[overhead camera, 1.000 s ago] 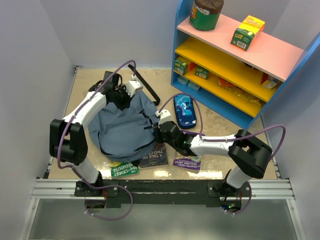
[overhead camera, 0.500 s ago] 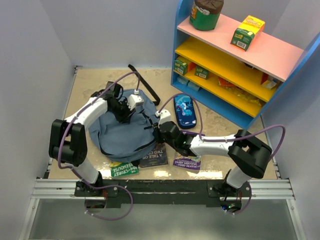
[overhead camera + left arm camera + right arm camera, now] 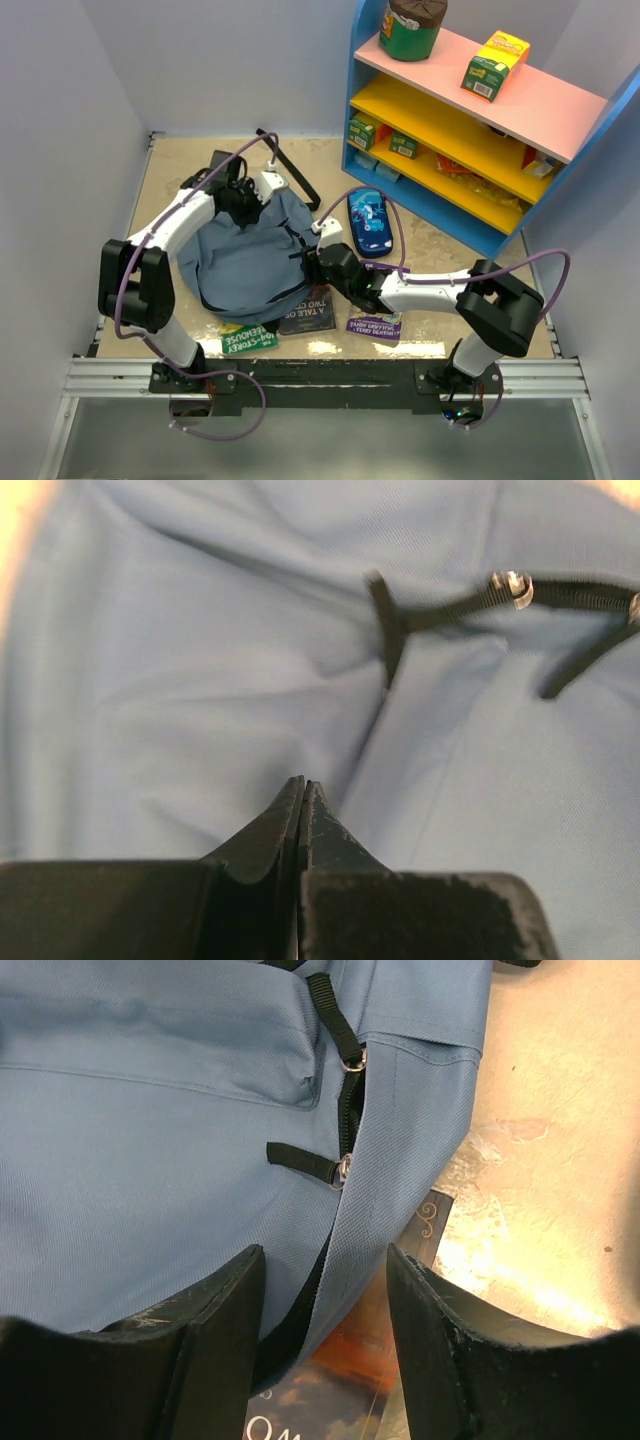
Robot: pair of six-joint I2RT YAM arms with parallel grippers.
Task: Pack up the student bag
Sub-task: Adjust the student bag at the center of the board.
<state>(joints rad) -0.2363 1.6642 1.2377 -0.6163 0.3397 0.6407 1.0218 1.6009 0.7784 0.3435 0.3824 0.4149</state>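
Note:
The student bag (image 3: 245,262), slate-blue with black straps, lies in the middle of the table. My left gripper (image 3: 248,197) is at its far top edge. In the left wrist view the left gripper (image 3: 302,782) is shut, tips pressed together over the bag's fabric (image 3: 200,660), with nothing seen between them. My right gripper (image 3: 318,265) is at the bag's right edge. There the right gripper (image 3: 325,1270) stands open, astride the fabric flap beside the black zipper (image 3: 350,1110), not pinching it. A dark book (image 3: 340,1380) lies under that flap.
Three books lie at the bag's near edge: green (image 3: 250,337), dark (image 3: 312,310) and purple-white (image 3: 375,325). A dark-blue pencil case (image 3: 368,222) lies right of the bag. The blue shelf unit (image 3: 470,130) stands at the back right. A black strap (image 3: 290,165) trails behind the bag.
My left gripper dipped onto the bag, opened, then drew back to the top edge and shut. My right gripper's jaws have spread wider at the zipper edge.

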